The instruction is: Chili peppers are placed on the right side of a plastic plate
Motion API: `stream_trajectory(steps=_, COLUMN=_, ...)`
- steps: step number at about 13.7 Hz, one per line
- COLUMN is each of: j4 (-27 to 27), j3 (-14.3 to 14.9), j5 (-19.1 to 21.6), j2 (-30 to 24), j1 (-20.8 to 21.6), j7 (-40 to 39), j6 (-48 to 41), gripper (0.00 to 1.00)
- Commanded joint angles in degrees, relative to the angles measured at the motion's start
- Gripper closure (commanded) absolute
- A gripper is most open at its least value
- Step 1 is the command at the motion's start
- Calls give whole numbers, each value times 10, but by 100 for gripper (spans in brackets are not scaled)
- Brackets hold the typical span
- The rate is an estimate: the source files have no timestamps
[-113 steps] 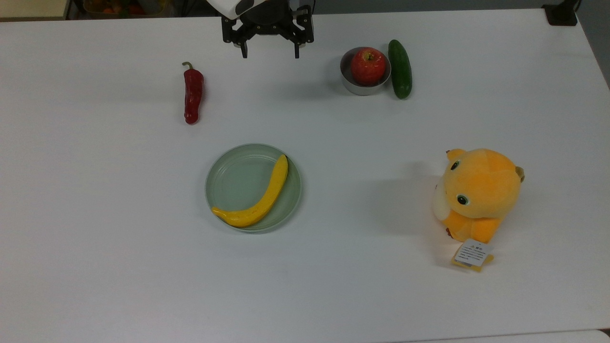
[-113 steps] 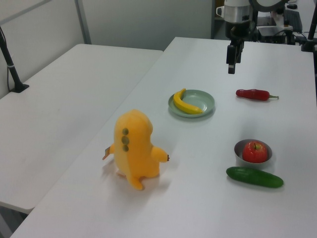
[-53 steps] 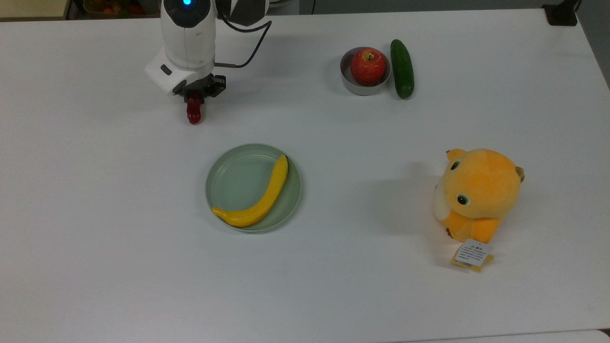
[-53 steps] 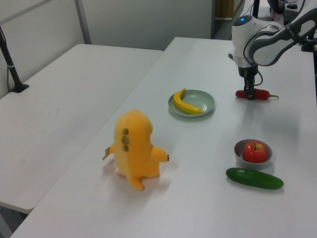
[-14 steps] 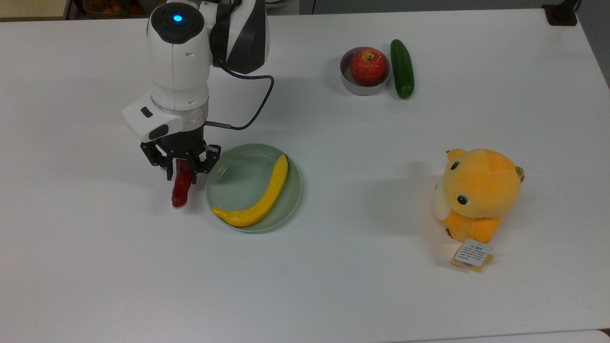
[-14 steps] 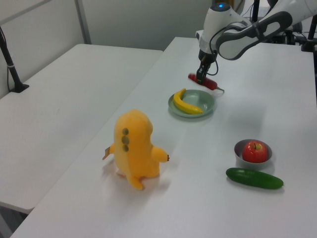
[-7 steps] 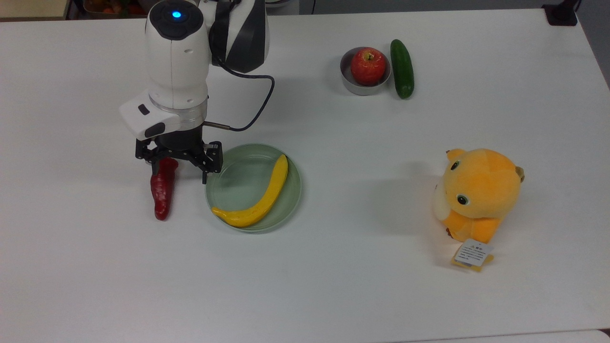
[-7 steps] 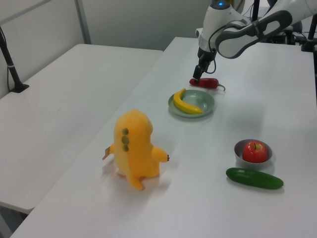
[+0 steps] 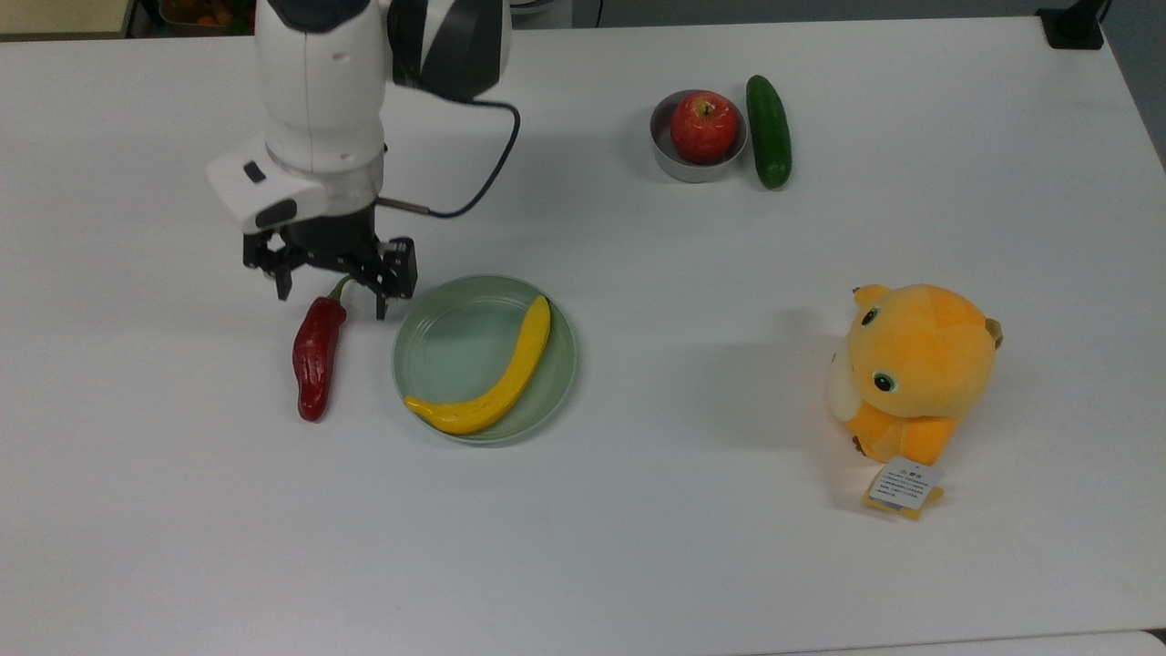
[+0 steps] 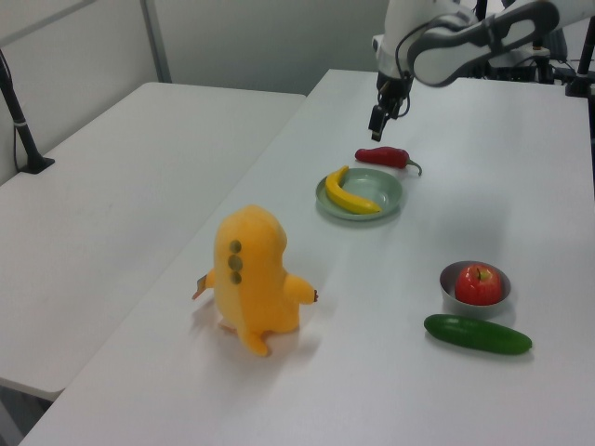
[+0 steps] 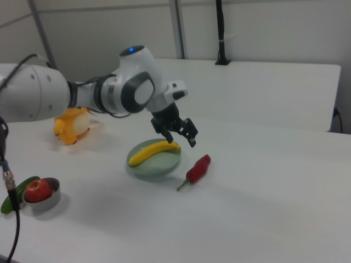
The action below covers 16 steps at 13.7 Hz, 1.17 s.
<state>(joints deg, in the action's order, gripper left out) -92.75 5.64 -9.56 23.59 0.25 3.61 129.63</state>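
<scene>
Claw [image 9: 329, 303]: open, empty, above chili stem | Chili [image 9: 315, 357]: on counter, just beside plate [image 9: 460, 337], on the top view's left | You: lift straight up, clear of stem.

Colours on the white table

The chili pepper [image 9: 314, 363] is dark red with a green stem. The plastic plate [image 9: 455, 346] is pale mint green, and the banana [image 9: 496, 381] on it is yellow. The apple [image 9: 703, 126] is red with a bit of yellow, and its little metal bowl [image 9: 679, 164] is grey. The cucumber [image 9: 768, 131] is dark green. The plush toy [image 9: 915, 369] is orange and yellow with a white tag [image 9: 902, 485]. The robot arm [image 9: 319, 100] is white and black, and its gripper [image 9: 328, 305] is black. The table [image 9: 638, 547] is white.
</scene>
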Motion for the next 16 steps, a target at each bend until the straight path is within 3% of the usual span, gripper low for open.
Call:
stream_trajectory(steps=1, j4=-33, j3=-1, j5=10, j2=-83, j1=4, j7=-21, j6=-78, gripper=0)
stream_trajectory(steps=8, j4=-92, j3=3, j5=72, j2=-194, j1=25, j7=-3, j6=-139, gripper=0)
stream_trajectory(steps=12, j4=-115, j3=4, j5=85, j2=-215, j1=55, j7=9, j6=-148, gripper=0)
stream_trajectory(steps=16, j4=-116, j3=-18, j5=86, j2=-217, j1=76, j7=25, j6=-175, gripper=0)
